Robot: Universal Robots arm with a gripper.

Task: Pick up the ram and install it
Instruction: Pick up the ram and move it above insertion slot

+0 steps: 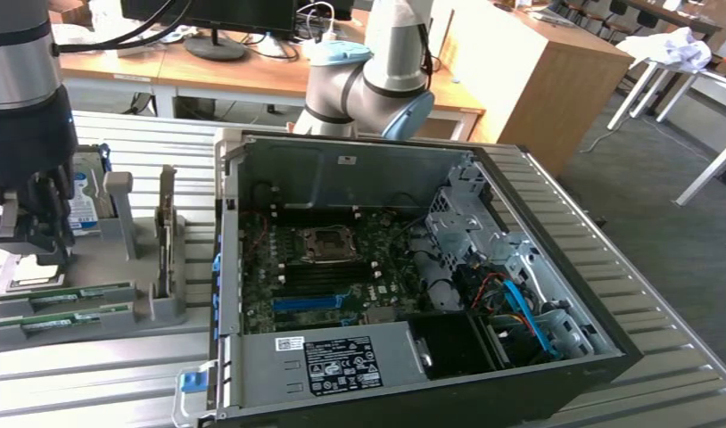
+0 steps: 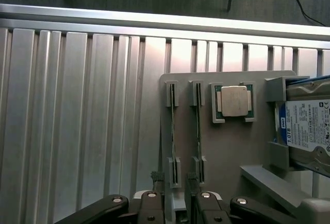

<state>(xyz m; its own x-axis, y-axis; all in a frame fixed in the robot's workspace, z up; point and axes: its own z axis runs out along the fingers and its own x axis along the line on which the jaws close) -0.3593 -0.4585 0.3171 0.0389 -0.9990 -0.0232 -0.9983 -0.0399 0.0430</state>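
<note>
Two ram sticks lie on edge in a grey holder, one behind the other at the exterior view's left. The wrist view looks down on their thin top edges, one stick beside the other. My gripper hangs just above the holder, over one end of the sticks. It is open, and its dark fingers stand apart either side of the line of the first stick without touching it. The open computer case with its motherboard sits to the exterior view's right.
On the same grey holder plate sit a square silver processor chip and an upright hard drive with a blue-white label. A tall card stands between the holder and the case. The ribbed metal table runs around them.
</note>
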